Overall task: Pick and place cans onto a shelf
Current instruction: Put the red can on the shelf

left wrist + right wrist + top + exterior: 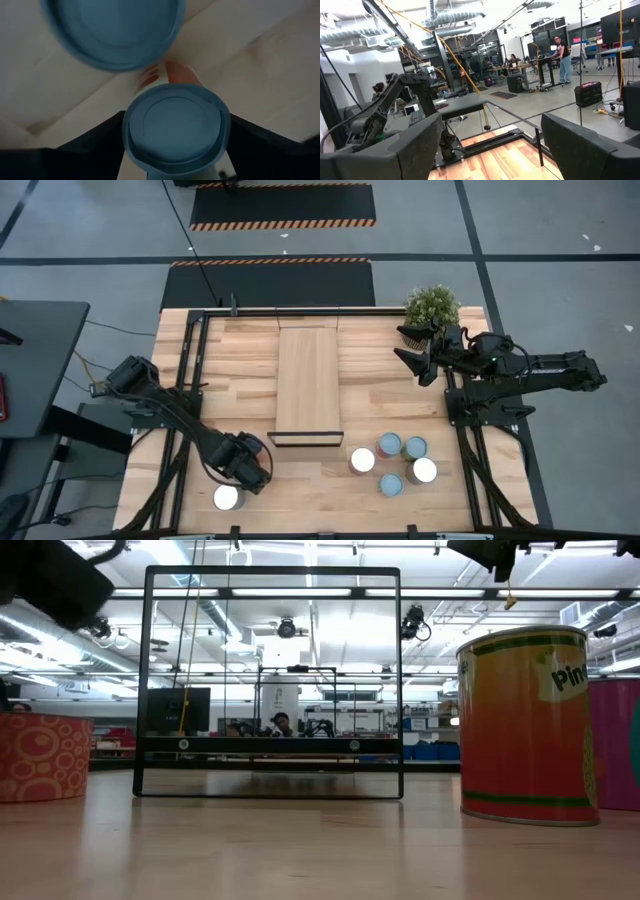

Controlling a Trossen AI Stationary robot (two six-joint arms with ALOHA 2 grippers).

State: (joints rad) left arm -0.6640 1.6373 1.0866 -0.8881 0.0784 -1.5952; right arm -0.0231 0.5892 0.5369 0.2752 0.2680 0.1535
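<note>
a: which step is this?

b: the pick, i'd say. the left gripper (pixel 243 465) is down at the near left of the table (pixel 250 350), right over two cans. in its wrist view one can (pixel 175 127) sits between the two dark fingers (pixel 90 145), which stand on either side of it, close to its rim. i can't tell whether they've clamped it yet.

a: and the second can?

b: a white-topped can (pixel 226 497) just beside the gripper, nearer the table's front edge. a blue-topped one shows big and blurred in the wrist view too.

a: where's the rest?

b: five cans (pixel 394 461) clustered near the front, right of the shelf (pixel 308 380). nothing stands on the shelf yet, so the task looks barely begun.

a: the right arm?

b: waiting at the far right by the potted plant (pixel 432 305). the right gripper (pixel 410 345) has its fingers spread apart, holding nothing.

a: what does the next move need?

b: probably a firm squeeze on that round wall, then a straight lift so the neighbour isn't knocked.

a: materials?

b: smooth cylinders with ridged round lids and printed labels; a pale wood plank in a thin black wire frame; a grained butcher-block top.
</note>
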